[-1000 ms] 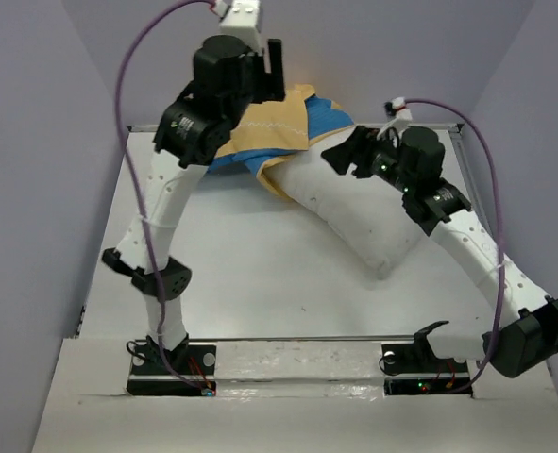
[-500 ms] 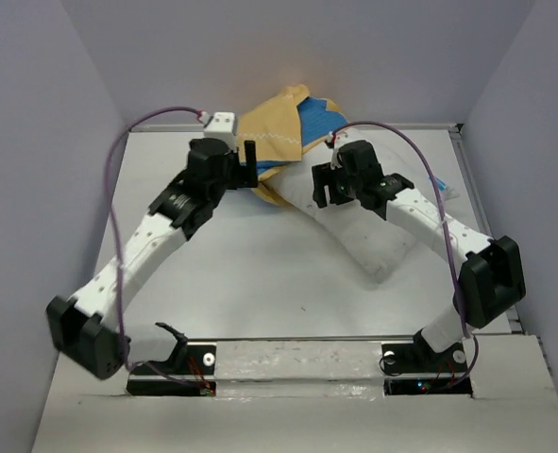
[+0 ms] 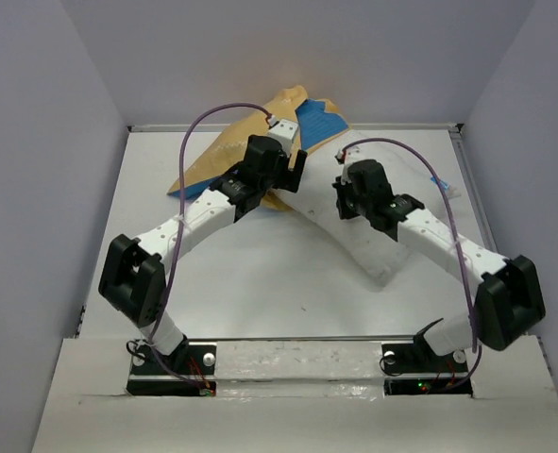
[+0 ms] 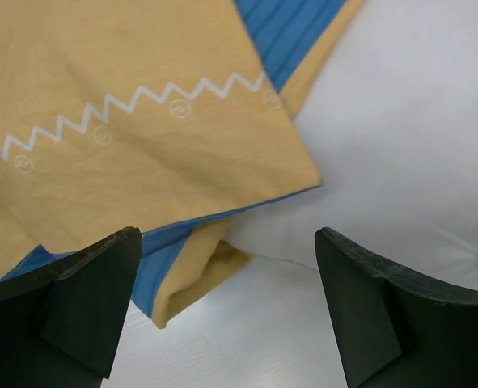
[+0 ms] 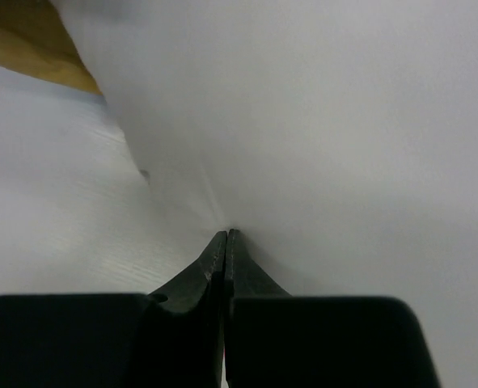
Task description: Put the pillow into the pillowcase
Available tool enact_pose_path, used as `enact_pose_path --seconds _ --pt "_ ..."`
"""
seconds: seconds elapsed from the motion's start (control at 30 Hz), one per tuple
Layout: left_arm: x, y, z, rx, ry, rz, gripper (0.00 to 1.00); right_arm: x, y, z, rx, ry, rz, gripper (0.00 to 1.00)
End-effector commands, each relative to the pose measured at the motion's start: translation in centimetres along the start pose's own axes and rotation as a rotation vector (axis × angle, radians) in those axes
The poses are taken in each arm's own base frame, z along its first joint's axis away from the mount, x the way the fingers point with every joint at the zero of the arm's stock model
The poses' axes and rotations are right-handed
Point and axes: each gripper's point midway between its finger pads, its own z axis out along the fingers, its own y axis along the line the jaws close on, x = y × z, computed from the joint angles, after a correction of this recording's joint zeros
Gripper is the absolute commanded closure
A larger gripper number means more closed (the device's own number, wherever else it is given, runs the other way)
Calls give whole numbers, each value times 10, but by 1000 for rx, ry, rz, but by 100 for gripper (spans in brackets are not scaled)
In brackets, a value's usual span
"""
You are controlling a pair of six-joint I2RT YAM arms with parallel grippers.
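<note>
The white pillow (image 3: 378, 241) lies slanted on the table, its upper end under the pillowcase (image 3: 224, 162), which is mustard-yellow with blue showing at the back. My left gripper (image 3: 293, 170) hovers open over the pillowcase's lower edge. In the left wrist view its fingers straddle the pillowcase's lower edge, with the yellow pillowcase (image 4: 141, 121) and its blue lining ahead and the pillow (image 4: 400, 121) to the right. My right gripper (image 3: 345, 200) is shut. In its wrist view the right gripper (image 5: 226, 234) tips touch the pillow (image 5: 319, 121) where it meets the table; no cloth shows between them.
The white table (image 3: 250, 274) is walled by grey panels at the left, back and right. Both arm bases sit at the near edge. A corner of the pillowcase (image 5: 28, 40) shows at the upper left of the right wrist view.
My left arm dropped from high up to the pillowcase's edge, opening wider. The pillowcase now spreads further left. My right gripper came down onto the pillow and shut.
</note>
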Motion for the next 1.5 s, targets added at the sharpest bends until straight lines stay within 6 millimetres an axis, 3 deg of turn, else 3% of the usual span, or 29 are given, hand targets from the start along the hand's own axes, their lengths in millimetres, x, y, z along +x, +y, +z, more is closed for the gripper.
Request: enact_pose_path --seconds 0.0,0.17,0.23,0.37,0.4,0.47,0.5,0.57,0.67,0.73,0.77,0.8,0.87,0.9,0.93,0.97,1.0,1.07,1.1,1.2,1.23,1.3,1.33,1.37,1.4,1.43,1.47 --pt "-44 -4 -22 -63 -139 124 1 6 6 -35 -69 -73 64 100" --pt "-23 -27 -1 49 -23 227 4 6 3 -40 -55 -86 85 100" --pt "-17 -24 -1 27 -4 247 5 5 5 -39 -63 -83 87 100" --pt "-36 -9 5 -81 -57 236 7 4 10 -37 -88 -75 92 100" --pt "-39 -8 7 -88 -66 242 8 5 9 -36 -80 -75 93 78" --pt "-41 -8 13 -99 -59 263 9 3 8 -38 -75 -80 93 47" --pt "-43 -5 21 -117 -45 279 11 0 7 -40 -72 -90 91 25" --pt "-39 -5 31 -124 -28 299 15 -9 8 -43 -65 -108 76 14" --pt "-51 3 40 -136 -45 297 37 -26 -3 -39 7 -138 51 9" --pt "-67 11 38 -144 -79 271 87 -35 -10 -26 61 -134 20 3" --pt "-67 14 38 -147 -78 266 87 -29 -12 -16 77 -113 1 1" --pt "-74 20 36 -148 -98 252 100 -27 -11 1 98 -81 -39 0" --pt "-80 25 32 -147 -112 237 100 -28 -14 19 131 -54 -70 0" --pt "-83 24 30 -126 -119 230 100 -37 -12 27 134 -62 -80 1" --pt "-89 30 26 -126 -131 211 100 -21 -11 50 139 1 -115 4" --pt "-90 32 24 -122 -136 204 100 -18 -12 60 146 18 -150 11" --pt "-91 35 23 -117 -140 194 100 -22 -9 67 158 19 -162 43" --pt "-99 48 14 -145 -162 161 100 -11 -4 79 154 58 -186 88" --pt "-100 63 11 -186 -161 145 100 -9 1 79 141 59 -202 100" --pt "-116 108 -18 -358 -203 48 100 5 47 63 0 41 -332 100" --pt "-121 141 -35 -475 -216 -4 100 3 79 42 -81 1 -388 100" --pt "-130 175 -72 -597 -246 -74 100 22 105 21 -147 5 -438 100" --pt "-129 206 -96 -735 -248 -90 100 21 120 -1 -202 -22 -446 100" --pt "-134 218 -117 -794 -277 -96 100 42 140 -17 -267 -2 -464 100" --pt "-134 230 -132 -858 -281 -90 100 51 152 -30 -333 2 -467 100" --pt "-136 240 -145 -894 -299 -100 100 48 156 -51 -367 -33 -457 100" --pt "-146 244 -159 -912 -342 -115 100 63 157 -60 -383 -9 -442 100"
